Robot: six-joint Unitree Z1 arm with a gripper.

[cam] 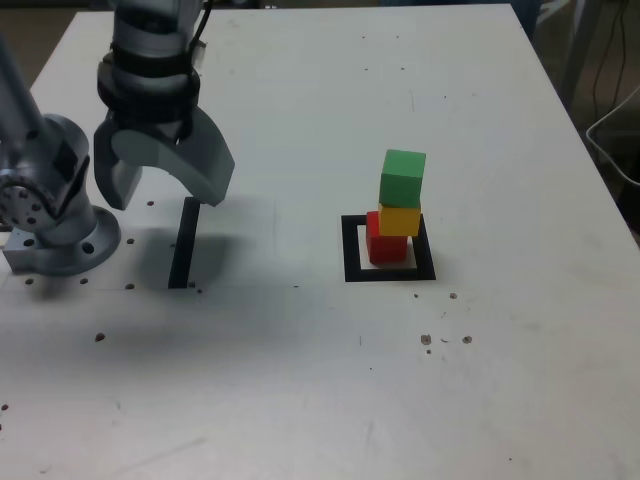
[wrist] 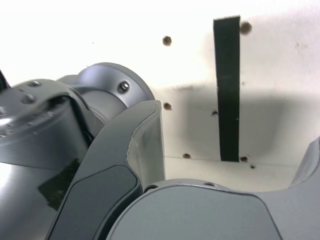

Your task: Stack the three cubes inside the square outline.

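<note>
Red cube: was seen resting on the pale centre of the square outline, at the bottom of the stack.
Yellow cube: was set on top of the red cube, shifted slightly toward the counter's right edge as the exterior view showed it.
Green cube: was placed on the yellow cube as the top of the stack, turned a little out of line with the two below.
Square outline: a thick black tape frame was found on the counter, toward the right edge and roughly midway between the near and far edges in the exterior view; the stack stood inside it, roughly at its centre.
Black strip: a single straight tape strip was laid on the counter toward the left edge, well apart from the outline; it was also caught in the wrist view.
Pincer: was held released, its two grey jaws spread wide with nothing between them, above the far end of the black strip and well apart from the stack.
Arm base: a grey rounded housing was seated near the counter's left edge, just beside the strip.
Counter: a white surface was marked with small dark screw holes and specks.
</note>
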